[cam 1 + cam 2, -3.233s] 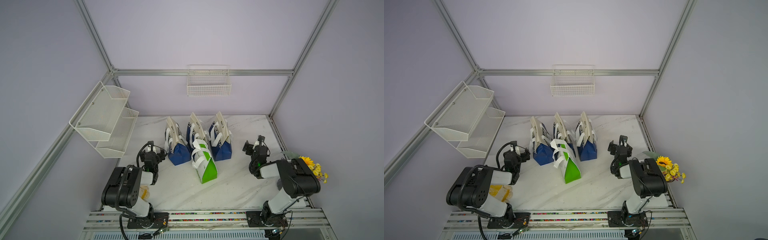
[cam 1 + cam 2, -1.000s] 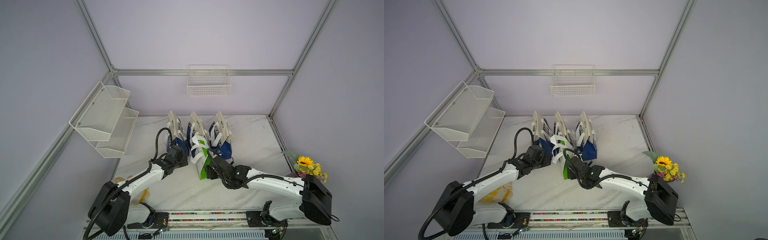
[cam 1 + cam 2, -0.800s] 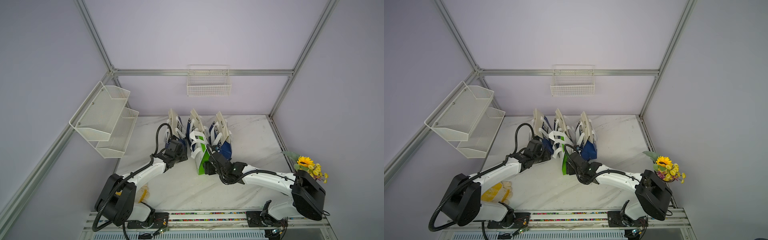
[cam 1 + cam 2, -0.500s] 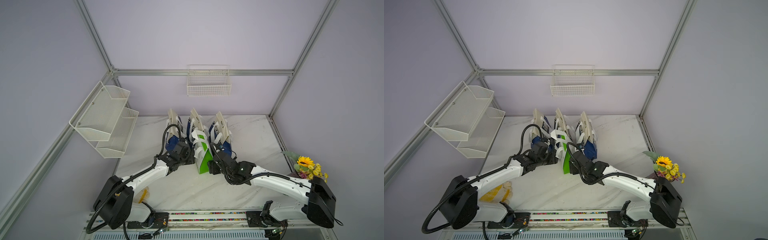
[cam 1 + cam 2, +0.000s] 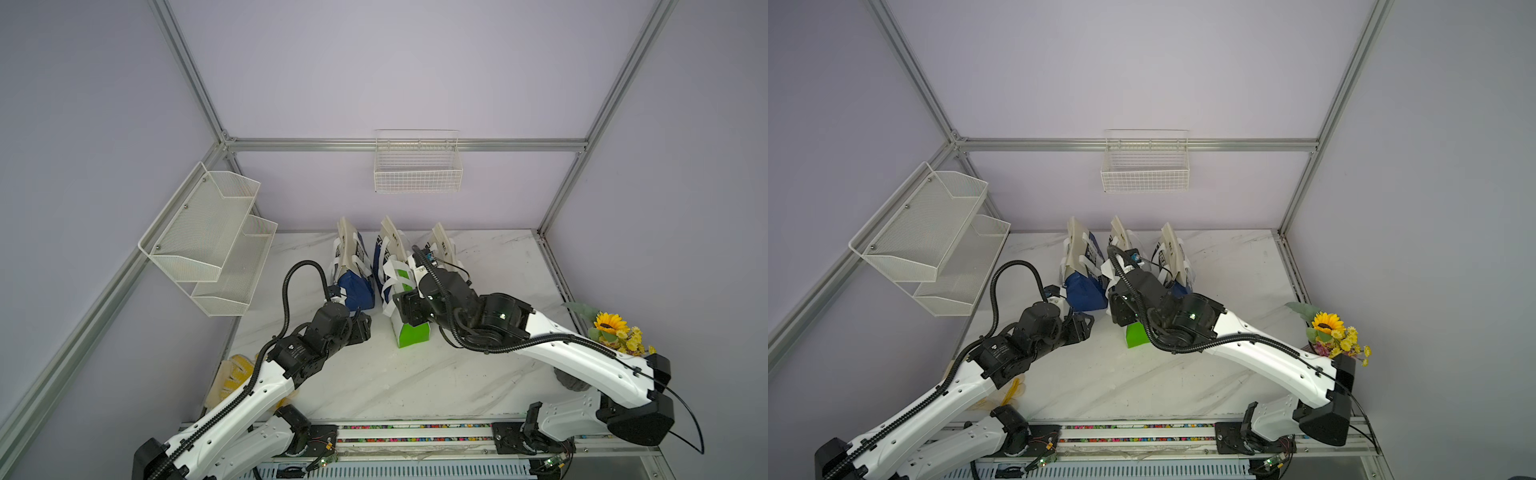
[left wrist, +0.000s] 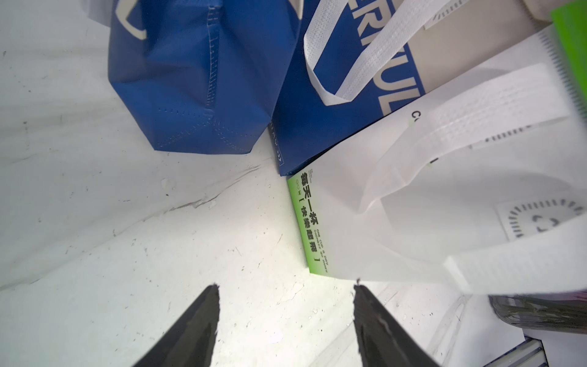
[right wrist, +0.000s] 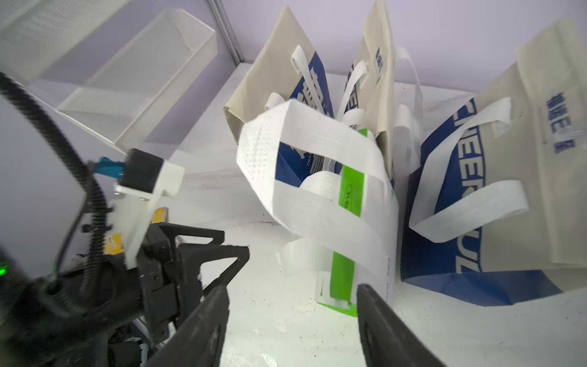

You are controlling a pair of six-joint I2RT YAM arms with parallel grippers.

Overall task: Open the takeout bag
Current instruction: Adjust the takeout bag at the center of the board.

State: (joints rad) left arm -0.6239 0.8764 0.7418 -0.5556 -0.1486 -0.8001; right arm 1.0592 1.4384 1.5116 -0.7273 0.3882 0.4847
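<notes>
Marble table: takeout bag just ahead of left gripper, right gripper.

Plain lavender walls close the cell on 3 sides, with slim aluminium frame bars running up the corners and across the rear. A white wire basket hangs on the rear bar, and a white 2-tier mesh shelf tilts out from the left wall. The worktop is white marble with grey veins, evenly lit. Sunflowers sit at its right edge.
</notes>
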